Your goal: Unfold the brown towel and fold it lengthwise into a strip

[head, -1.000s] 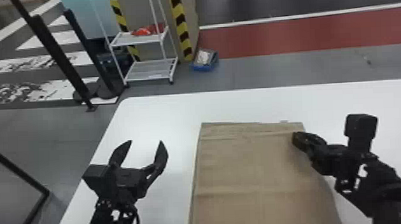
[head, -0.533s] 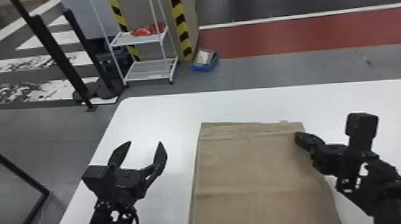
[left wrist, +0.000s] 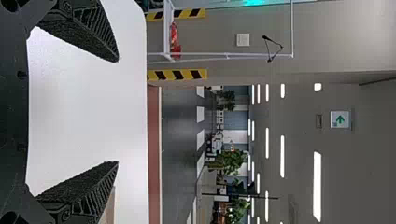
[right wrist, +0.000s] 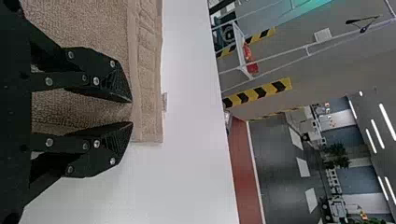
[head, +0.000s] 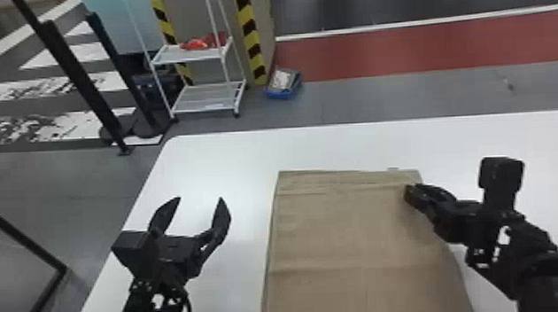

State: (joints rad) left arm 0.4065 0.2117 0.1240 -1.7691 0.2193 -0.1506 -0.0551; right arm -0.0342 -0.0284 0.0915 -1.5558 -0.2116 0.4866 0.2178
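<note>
on the white bench [head: 335, 147], the brown towel [head: 356, 235] lies spread flat in front of the robot, its far edge straight, with a few creases running across it near that edge and another crease nearer the robot. a small pale tab [head: 393, 168] pokes out from the far edge, toward the right corner. the right end effector [head: 408, 191] is low over the towel's right side, just short of the far right corner. in the right wrist view its fingers [right wrist: 100, 77] stand narrow, a small gap between the tips, with brown cloth visible in that gap; i cannot tell whether they grip it. the left end effector [head: 200, 199] is wide and empty above the bench, to the left of the towel and apart from it. beyond the bench, a white rack [head: 188, 54] stands on the floor with something red [head: 196, 43] on its upper shelf, and a blue tray [head: 280, 94] sits just beside it.
</note>
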